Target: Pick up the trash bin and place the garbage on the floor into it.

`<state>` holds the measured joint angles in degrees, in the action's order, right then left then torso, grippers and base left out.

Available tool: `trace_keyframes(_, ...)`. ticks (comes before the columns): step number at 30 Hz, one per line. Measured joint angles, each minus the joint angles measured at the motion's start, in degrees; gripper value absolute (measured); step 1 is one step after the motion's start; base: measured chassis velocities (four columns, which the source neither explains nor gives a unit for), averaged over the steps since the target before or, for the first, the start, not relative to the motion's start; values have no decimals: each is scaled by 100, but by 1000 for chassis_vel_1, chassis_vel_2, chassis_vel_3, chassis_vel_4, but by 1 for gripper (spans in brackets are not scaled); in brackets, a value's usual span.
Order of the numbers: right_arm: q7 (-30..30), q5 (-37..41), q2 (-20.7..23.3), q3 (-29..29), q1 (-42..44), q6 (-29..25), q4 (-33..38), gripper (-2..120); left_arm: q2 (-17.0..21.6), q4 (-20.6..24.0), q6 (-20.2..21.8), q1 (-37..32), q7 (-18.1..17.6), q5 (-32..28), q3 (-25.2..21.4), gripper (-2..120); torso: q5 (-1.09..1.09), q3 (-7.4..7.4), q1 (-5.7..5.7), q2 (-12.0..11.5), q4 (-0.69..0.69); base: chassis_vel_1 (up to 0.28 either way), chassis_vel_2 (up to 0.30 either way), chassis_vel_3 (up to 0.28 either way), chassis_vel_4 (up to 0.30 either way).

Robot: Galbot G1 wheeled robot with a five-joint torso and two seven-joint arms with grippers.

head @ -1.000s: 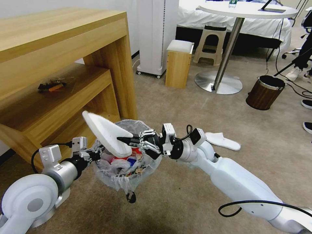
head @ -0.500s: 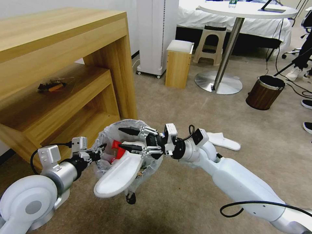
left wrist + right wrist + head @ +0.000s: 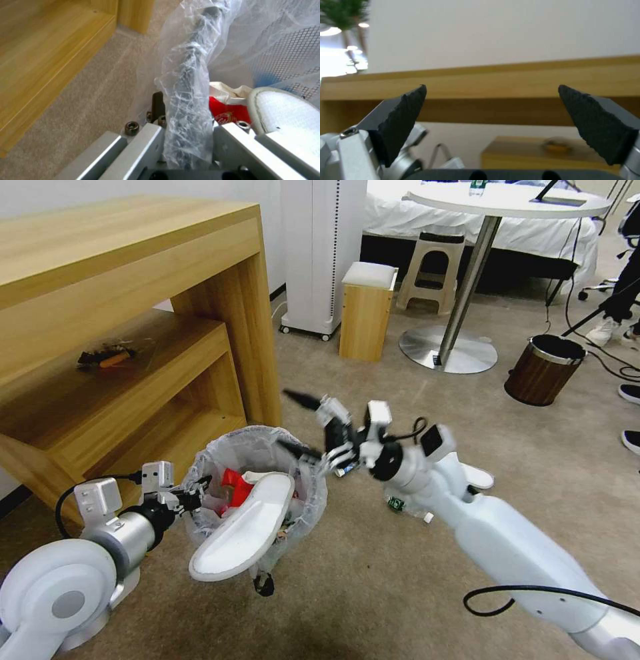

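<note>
Trash bin (image 3: 257,493), lined with a crinkly plastic bag, hangs just above the floor (image 3: 373,593) beside the wooden desk (image 3: 133,280), its rim pinched by the left tool (image 3: 190,499). In the left wrist view, the bagged rim runs between the clamped fingers. One second ago the right tool (image 3: 300,423) held a white slipper (image 3: 243,530) above the bin. Now the slipper rests across the bin's mouth, its heel inside on red wrappers (image 3: 233,487), its toe sticking out over the near rim. The right tool has let go and risen clear, fingers spread wide and holding nothing. That item looks delivered, though it seems loosely seated and could tip out. A second slipper (image 3: 477,477) and a small bottle (image 3: 399,505) lie on the carpet under the right arm.
</note>
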<state>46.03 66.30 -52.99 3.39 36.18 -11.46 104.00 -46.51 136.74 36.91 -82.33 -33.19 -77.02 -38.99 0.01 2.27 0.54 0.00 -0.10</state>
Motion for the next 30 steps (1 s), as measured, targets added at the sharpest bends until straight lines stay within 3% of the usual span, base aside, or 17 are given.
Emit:
trace_keyframes(6,-383,-15,274,-808,421,125,200,100,19,12,37,-7,-111,-53,-10,0,0,0,0,0,0,0,0,0,0)
trace_keyframes(8,-703,-310,437,-1277,746,260,300,100,19,36,63,-9,-258,-80,-18,0,0,0,0,0,-1,0,0,0,0)
trace_keyframes(12,-1125,-640,564,-1675,1054,270,358,100,3,43,87,-23,-350,-57,-19,0,1,0,0,0,-1,0,0,0,0)
trace_keyframes(15,-2102,-1017,640,-1920,1265,122,365,100,-83,113,88,-118,-432,16,-78,0,1,0,0,0,-1,0,0,0,0)
trace_keyframes(16,-2102,-1017,640,-1920,1265,122,365,100,-83,113,88,-118,-432,16,-78,0,1,0,0,0,-1,0,0,0,0)
trace_keyframes(19,-2962,-1443,618,-2090,1429,12,320,100,-164,199,86,-192,-493,40,-151,0,0,0,0,0,3,0,0,0,0)
trace_keyframes(23,-3237,-1558,557,-2538,1790,5,351,100,-230,271,81,-225,-506,39,-203,0,0,0,0,0,-1,0,0,0,0)
trace_keyframes(30,-3048,-1815,443,-3263,2257,-242,254,100,-286,282,47,-247,-498,64,-263,0,0,0,0,0,-1,0,0,0,0)
